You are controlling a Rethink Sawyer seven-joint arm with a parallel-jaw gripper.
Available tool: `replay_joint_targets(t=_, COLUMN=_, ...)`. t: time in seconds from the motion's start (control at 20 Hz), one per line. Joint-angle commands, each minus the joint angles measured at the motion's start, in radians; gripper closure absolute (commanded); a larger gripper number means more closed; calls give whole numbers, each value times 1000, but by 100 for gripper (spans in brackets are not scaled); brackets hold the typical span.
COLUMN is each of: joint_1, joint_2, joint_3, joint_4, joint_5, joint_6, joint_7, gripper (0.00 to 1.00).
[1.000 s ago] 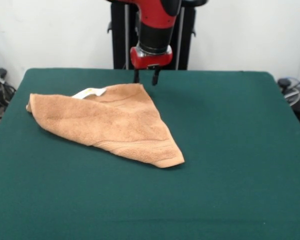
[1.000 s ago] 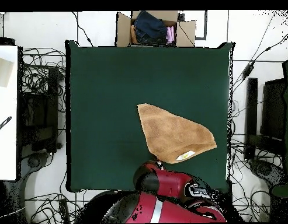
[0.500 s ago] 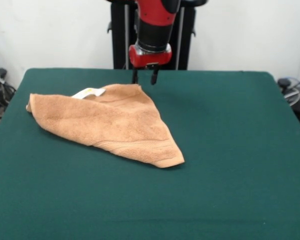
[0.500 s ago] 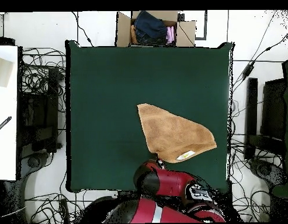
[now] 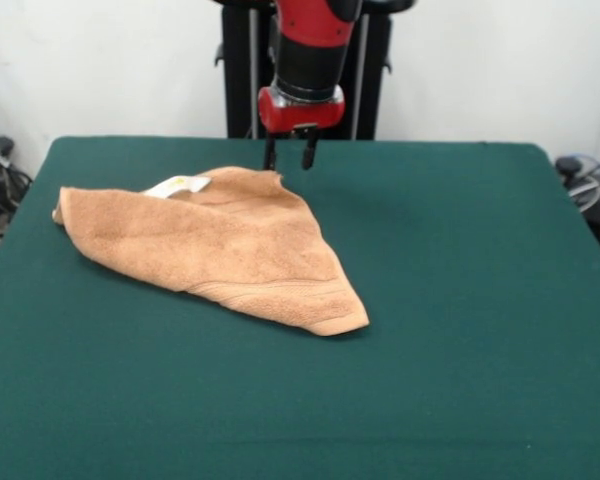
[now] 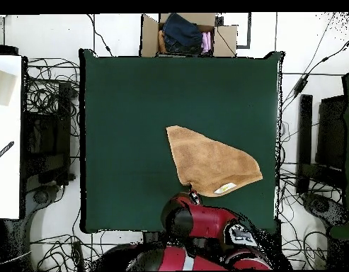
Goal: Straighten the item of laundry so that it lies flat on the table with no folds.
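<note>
Towel (image 5: pixel 215 245), light orange-tan terry cloth, is lying on the green table (image 5: pixel 460 330) folded over itself into a rough triangle, so it is not yet flat. In the front view its long axis is running from the blunt corner at the left, near the table's left edge, down to the pointed corner at the lower right, which is aiming toward the camera and resting close to the table's middle. A third corner is rising toward the far side, directly under the gripper (image 5: pixel 289 158). A hemmed band is showing along the lower right edge, and a small white label (image 5: pixel 177 185) is sitting on the upper left edge.

Gripper is hanging from the red and black arm (image 5: pixel 310 55), its two dark fingers (image 5: pixel 270 155) standing apart with open space between them, their tips just above or at the towel's far corner; contact cannot be judged.

Overhead view is showing the towel (image 6: pixel 211 161) on the table (image 6: pixel 127 127) as a wedge, right of centre and nearer the robot's edge, with the label (image 6: pixel 223 188) by that edge. Here the arm (image 6: pixel 205 223) is covering the gripper. This view alone is showing a cardboard box (image 6: pixel 187 35) of clothing beyond the opposite edge.
</note>
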Motion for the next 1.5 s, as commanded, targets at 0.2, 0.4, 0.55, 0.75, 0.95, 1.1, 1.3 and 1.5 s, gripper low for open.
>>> replay_joint_targets(t=0.2, joint_1=19, joint_2=-16, joint_3=44, joint_4=-73, joint_5=50, joint_6=85, joint_7=183, gripper=0)
replay_joint_targets(t=0.4, joint_1=10, joint_2=-25, joint_3=48, joint_4=-70, joint_5=45, joint_6=90, joint_7=177, gripper=0)
replay_joint_targets(t=0.55, joint_1=6, joint_2=-28, joint_3=49, joint_4=-71, joint_5=42, joint_6=97, joint_7=172, gripper=0)
replay_joint_targets(t=0.75, joint_1=-2, joint_2=-43, joint_3=56, joint_4=-73, joint_5=42, joint_6=124, joint_7=163, gripper=0)
replay_joint_targets(t=0.95, joint_1=-6, joint_2=-53, joint_3=63, joint_4=-78, joint_5=41, joint_6=146, joint_7=155, gripper=0)
replay_joint_targets(t=1.1, joint_1=-12, joint_2=-55, joint_3=66, joint_4=-79, joint_5=35, joint_6=149, joint_7=153, gripper=0)
replay_joint_targets(t=1.3, joint_1=-22, joint_2=-58, joint_3=68, joint_4=-74, joint_5=26, joint_6=143, joint_7=152, gripper=0)
replay_joint_targets(t=1.5, joint_1=-45, joint_2=-49, joint_3=74, joint_4=-74, joint_5=6, joint_6=128, joint_7=141, gripper=0)
